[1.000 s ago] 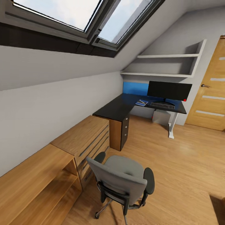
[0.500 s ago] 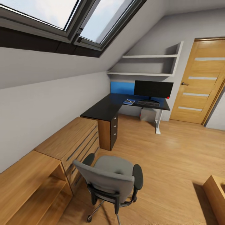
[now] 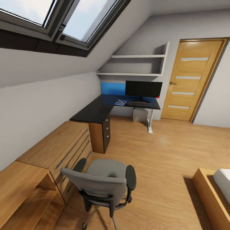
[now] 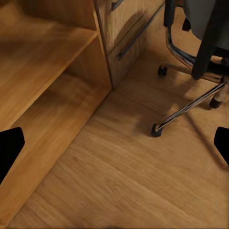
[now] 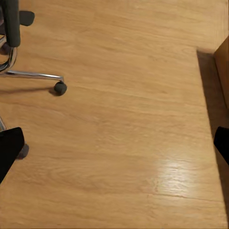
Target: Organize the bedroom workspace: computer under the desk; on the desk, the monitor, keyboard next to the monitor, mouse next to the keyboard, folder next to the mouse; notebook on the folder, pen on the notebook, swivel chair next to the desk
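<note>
Head view: the swivel chair stands at lower centre, back toward the camera; the desk at centre carries the monitor, keyboard and blue folder.

Left wrist view: the left gripper, fingers spread wide, points down over wood floor near a caster.

Right wrist view: the right gripper, equally wide, hangs over the floor.

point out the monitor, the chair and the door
monitor (image 3: 143, 88), head view, middle of the black screen
chair (image 3: 95, 184), head view, rear of the grey backrest
door (image 3: 187, 83), head view, wood panel between the glass strips
</note>
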Robot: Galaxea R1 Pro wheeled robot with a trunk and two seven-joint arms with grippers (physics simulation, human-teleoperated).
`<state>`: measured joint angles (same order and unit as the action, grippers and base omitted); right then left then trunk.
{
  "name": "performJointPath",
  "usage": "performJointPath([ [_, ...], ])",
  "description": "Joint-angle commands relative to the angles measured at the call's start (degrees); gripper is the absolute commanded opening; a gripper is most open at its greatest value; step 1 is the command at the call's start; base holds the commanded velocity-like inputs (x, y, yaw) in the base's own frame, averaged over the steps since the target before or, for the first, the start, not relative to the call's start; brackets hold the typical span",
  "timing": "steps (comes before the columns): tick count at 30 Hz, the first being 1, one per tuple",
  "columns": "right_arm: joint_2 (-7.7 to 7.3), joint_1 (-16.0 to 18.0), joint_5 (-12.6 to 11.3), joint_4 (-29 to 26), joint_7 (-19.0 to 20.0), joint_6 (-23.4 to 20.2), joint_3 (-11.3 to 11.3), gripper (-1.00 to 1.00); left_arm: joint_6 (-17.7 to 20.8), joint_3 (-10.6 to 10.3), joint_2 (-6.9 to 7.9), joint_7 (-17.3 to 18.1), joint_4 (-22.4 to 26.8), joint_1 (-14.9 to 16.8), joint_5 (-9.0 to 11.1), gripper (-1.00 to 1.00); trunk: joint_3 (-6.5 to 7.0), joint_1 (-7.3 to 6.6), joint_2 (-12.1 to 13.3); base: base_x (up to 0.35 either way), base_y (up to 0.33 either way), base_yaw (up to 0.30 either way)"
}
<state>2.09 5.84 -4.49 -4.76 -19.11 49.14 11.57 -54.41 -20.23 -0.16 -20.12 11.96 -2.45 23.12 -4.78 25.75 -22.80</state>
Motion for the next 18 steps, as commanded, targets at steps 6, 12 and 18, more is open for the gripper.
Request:
performJointPath([
  [6, 0.07, 0.3, -4.2, -7.3, -0.2, -4.9, 0.4, 1.00, 2.9, 0.0, 0.18, -0.3, 7.3, 0.0, 3.3, 1.00, -0.54, 0.03, -0.1, 0.000, 0.000, -0.202],
  [12, -0.85, 1.6, -14.2, -8.6, 0.4, -8.0, 0.5, 1.00, 4.4, 0.3, 0.83, 0.2, 6.0, 0.0, 6.1, 1.00, -0.96, 0.03, -0.1, 0.000, 0.000, -0.199],
  [18, -2.36, 1.8, -15.3, -3.2, 3.8, -7.6, 0.4, 1.00, 4.5, -0.3, 1.20, 0.6, 2.6, 0.0, 5.7, 1.00, -1.35, 0.03, -0.1, 0.000, 0.000, -0.199],
])
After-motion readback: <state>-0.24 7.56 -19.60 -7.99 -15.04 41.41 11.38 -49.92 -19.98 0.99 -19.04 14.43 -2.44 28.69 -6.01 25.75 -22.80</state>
